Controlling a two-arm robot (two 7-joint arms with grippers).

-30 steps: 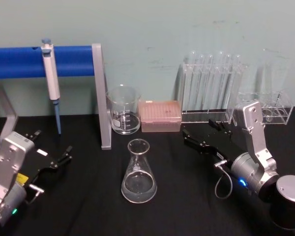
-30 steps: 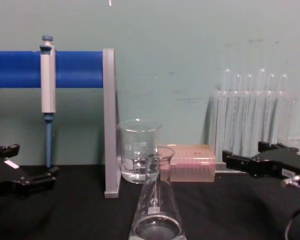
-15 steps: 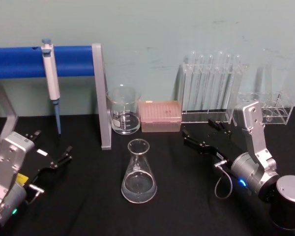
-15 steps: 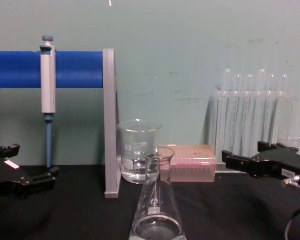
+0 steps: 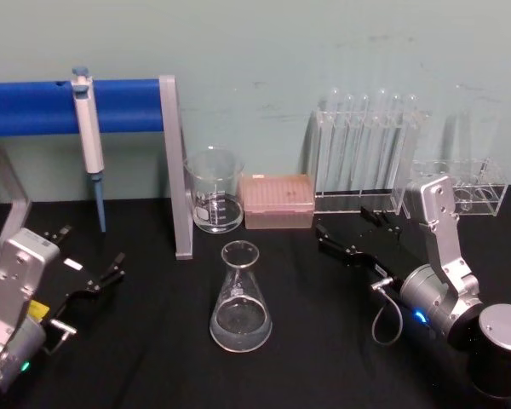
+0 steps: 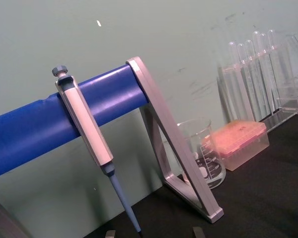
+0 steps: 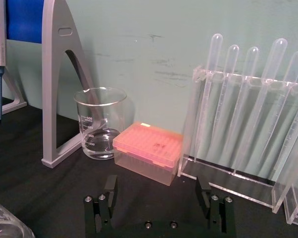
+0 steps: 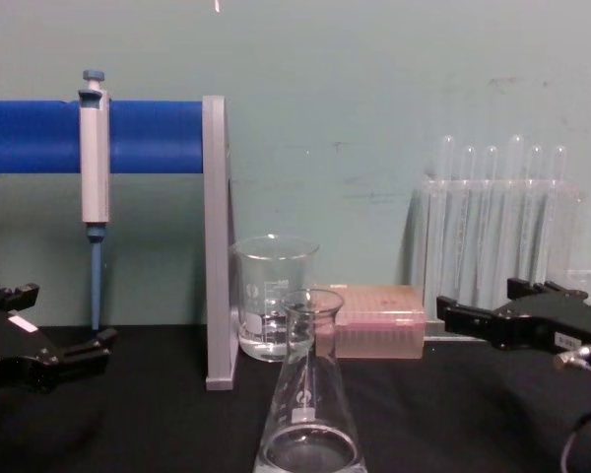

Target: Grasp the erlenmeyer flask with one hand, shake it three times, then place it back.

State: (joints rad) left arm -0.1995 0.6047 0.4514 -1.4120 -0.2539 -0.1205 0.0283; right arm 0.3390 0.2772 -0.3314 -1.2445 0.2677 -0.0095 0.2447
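Note:
The erlenmeyer flask [image 5: 240, 298] stands upright on the black table at centre front, with a little clear liquid in its base; the chest view has it close up [image 8: 310, 414], and its base edge peeks into the right wrist view [image 7: 2, 225]. My right gripper [image 5: 345, 226], on a silver wrist with a blue light, lies open to the flask's right and slightly behind it, apart from it [image 8: 478, 301] [image 7: 157, 191]. My left gripper [image 5: 92, 247] rests open at the left, well away from the flask [image 8: 64, 317].
Behind the flask stand a glass beaker [image 5: 215, 192], a pink tip box [image 5: 277, 200] and a clear rack of test tubes [image 5: 370, 153]. A pipette [image 5: 87, 136] hangs on a blue bar with a grey upright [image 5: 175, 166]. A smaller clear rack [image 5: 460, 183] sits at far right.

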